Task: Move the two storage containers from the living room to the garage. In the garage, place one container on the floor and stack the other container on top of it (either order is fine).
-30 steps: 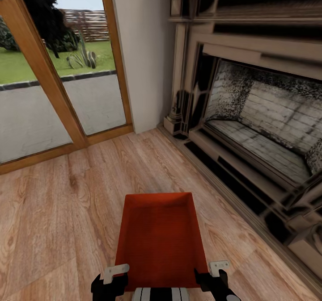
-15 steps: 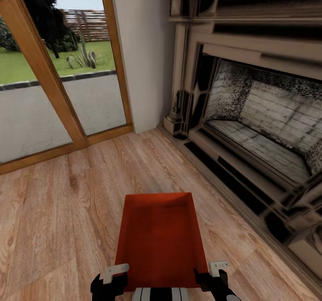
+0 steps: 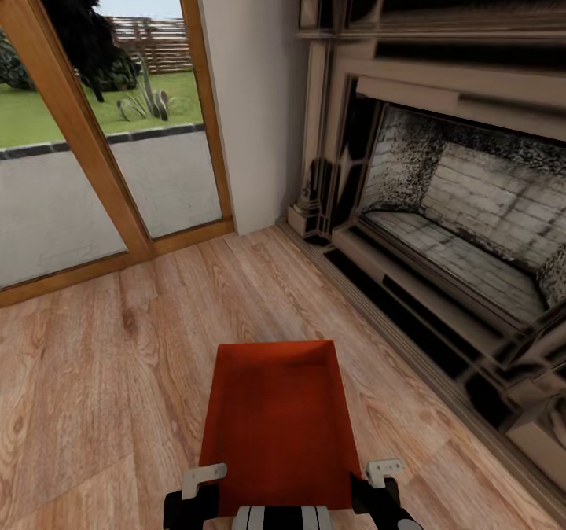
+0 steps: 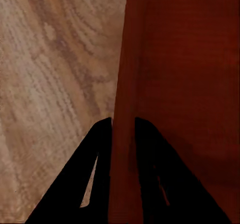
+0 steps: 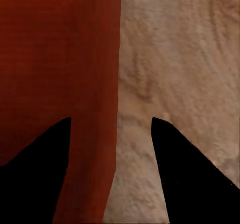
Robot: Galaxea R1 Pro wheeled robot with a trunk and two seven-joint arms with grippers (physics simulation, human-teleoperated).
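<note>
One orange-red storage container (image 3: 275,428) lies straight in front of me over the living room's light wood-plank flooring, its open top facing up. My left gripper (image 3: 192,506) is at its near left corner. In the left wrist view, the left gripper (image 4: 122,121) is shut on the container's thin side wall (image 4: 125,59), one dark finger on each side. My right gripper (image 3: 377,502) is at the near right corner. In the right wrist view, the right gripper (image 5: 110,119) stands open, its fingers wide apart astride the right wall of the container (image 5: 60,59).
A brick-lined stone fireplace (image 3: 456,223) with a raised hearth runs along the right. Wood-framed glass doors (image 3: 102,121) stand ahead on the left, with a white wall section (image 3: 251,82) between them and the fireplace. Open plank floor (image 3: 94,373) stretches to the left.
The container's near end and both grippers have shifted very slightly lower in the head view. The room around them looks the same.
</note>
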